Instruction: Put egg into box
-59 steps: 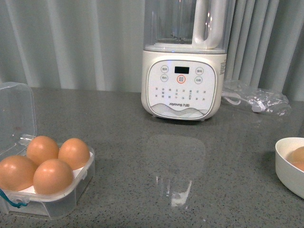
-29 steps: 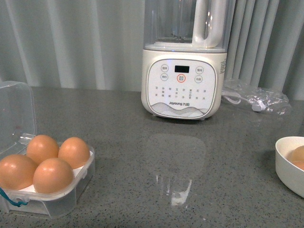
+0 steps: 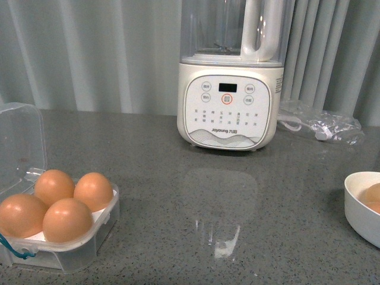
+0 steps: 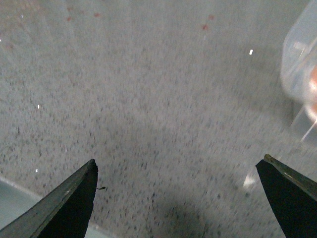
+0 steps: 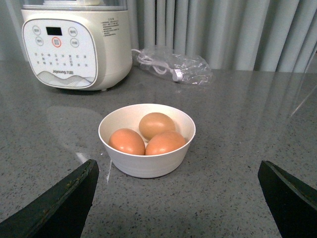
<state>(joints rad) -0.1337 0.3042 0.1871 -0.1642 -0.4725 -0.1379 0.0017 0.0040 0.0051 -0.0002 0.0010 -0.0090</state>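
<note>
The clear box [image 3: 83,249] stands at the front left of the grey counter, lid up, with several brown eggs in it, the nearest egg [image 3: 67,219] at the front. A blurred corner of the box [image 4: 302,64] shows in the left wrist view. My left gripper [image 4: 178,171] is open and empty above bare counter beside the box. My right gripper [image 5: 178,171] is open and empty, a little short of a white bowl [image 5: 148,166] that holds three brown eggs, one of them the egg [image 5: 157,125] at the back. Neither arm shows in the front view.
A white blender [image 3: 230,89] stands at the back middle of the counter, also in the right wrist view [image 5: 74,44]. A clear plastic bag with a cable [image 3: 317,122] lies to its right. The white bowl [image 3: 359,208] sits at the right edge. Grey curtains hang behind.
The front view shifts very slightly; the box and eggs stay where they were. No arm enters the front view.
</note>
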